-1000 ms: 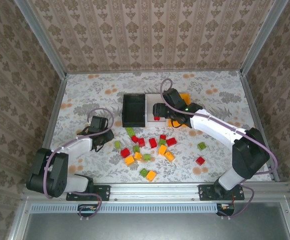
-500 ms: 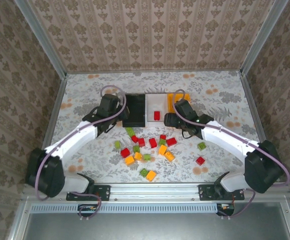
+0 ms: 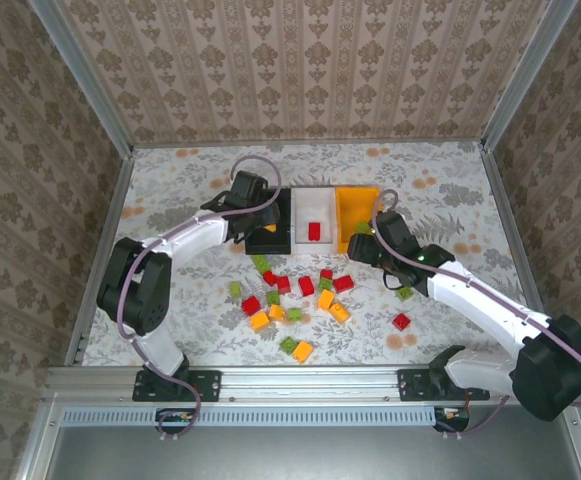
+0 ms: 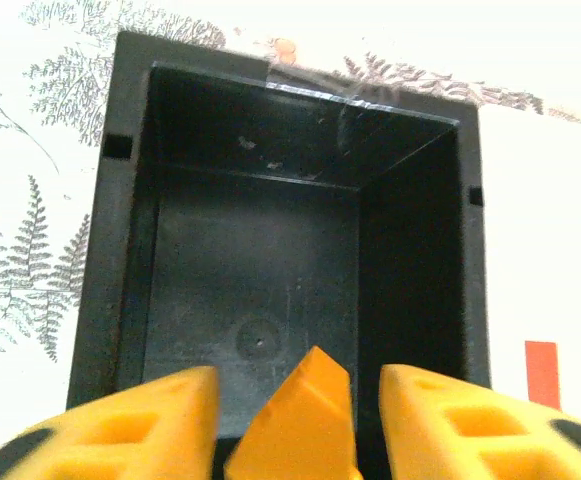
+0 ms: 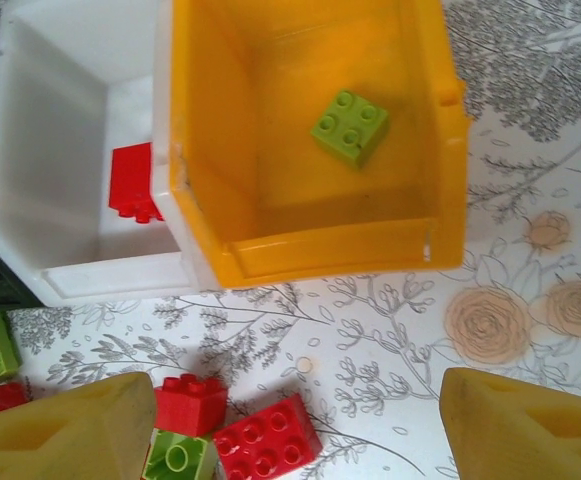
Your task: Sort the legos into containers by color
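We've binned two: red brick [image 5: 130,190] in the white bin [image 5: 60,130], green brick [image 5: 350,125] next door. Left tool [image 4: 295,380] lets go of an orange lego [image 4: 292,425], right tool [image 5: 290,400] released, pile [image 3: 295,295] unsorted.

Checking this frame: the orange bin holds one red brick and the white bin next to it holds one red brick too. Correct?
Not quite. The brick in the orange bin is green, not red; the right wrist view shows it lying on the bin's floor. The white bin next to it does hold one red brick.
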